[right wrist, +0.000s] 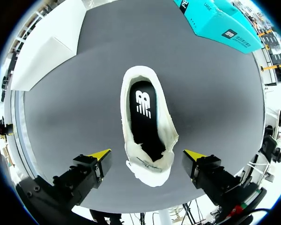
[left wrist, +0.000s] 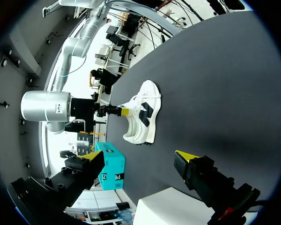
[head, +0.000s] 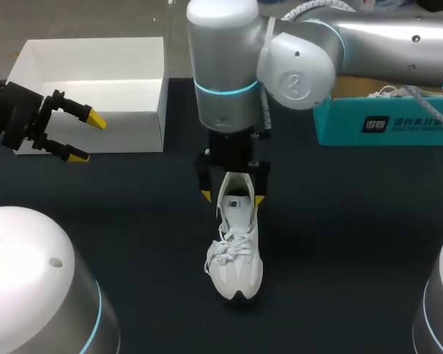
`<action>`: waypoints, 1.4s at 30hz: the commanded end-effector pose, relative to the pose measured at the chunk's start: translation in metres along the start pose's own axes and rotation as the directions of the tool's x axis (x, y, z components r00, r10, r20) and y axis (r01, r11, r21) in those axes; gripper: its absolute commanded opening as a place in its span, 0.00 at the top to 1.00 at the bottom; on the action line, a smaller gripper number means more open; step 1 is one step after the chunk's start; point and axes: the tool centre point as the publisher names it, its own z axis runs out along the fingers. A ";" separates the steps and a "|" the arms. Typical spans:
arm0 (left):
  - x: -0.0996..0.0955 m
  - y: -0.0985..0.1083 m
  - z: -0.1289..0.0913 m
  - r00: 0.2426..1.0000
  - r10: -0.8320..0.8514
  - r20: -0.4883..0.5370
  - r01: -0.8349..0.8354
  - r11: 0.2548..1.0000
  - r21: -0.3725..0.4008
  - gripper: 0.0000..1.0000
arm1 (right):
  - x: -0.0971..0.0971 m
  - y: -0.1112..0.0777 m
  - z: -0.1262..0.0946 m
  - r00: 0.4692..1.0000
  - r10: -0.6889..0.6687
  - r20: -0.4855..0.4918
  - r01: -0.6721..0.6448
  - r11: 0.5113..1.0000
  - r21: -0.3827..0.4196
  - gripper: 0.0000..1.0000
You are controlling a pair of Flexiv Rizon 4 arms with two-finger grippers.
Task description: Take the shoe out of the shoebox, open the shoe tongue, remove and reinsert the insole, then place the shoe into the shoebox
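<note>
Right wrist view: the right end effector (right wrist: 147,154) hangs released, its fingers either side of the shoe (right wrist: 165,136), which stands mid-surface, touching neither. Lowered off-centre, a fingertip could snag the collar, tip the shoe, or miss the black insole (right wrist: 141,112). The left end effector (head: 87,138), also released, hovers near the far left corner.

Counter (head: 369,243): dark and matt, I read it as a fine cloth or mat.
Shoe (head: 235,258), centre of frame: white upper, soft-looking mesh with smoother panels; woven cloth laces (head: 223,254).
Insole (right wrist: 143,117) inside the shoe: black, matt, with white print.
Open box (head: 96,81), upper left: white card, smooth and matt.
Teal box (head: 384,122), upper right: card with a faint sheen.
Right arm (head: 229,59), top centre: smooth silver shell, satin gloss.
Both sets of jaws: matt black bodies; the yellow tips look like plastic to me.
</note>
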 end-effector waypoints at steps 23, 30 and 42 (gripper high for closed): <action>0.000 -0.001 0.000 1.000 0.000 -0.004 0.000 1.000 -0.002 0.00 | -0.005 -0.045 0.017 0.997 -0.055 -0.057 0.053 0.998 -0.033 1.00; 0.000 -0.001 0.000 1.000 0.000 -0.004 0.000 1.000 -0.002 0.00 | 0.000 -0.016 0.034 0.995 -0.065 -0.071 0.063 0.998 -0.021 1.00; 0.000 -0.001 0.000 1.000 0.000 -0.004 0.000 1.000 -0.002 0.00 | -0.002 -0.016 0.024 0.995 -0.087 -0.053 0.085 0.996 -0.039 1.00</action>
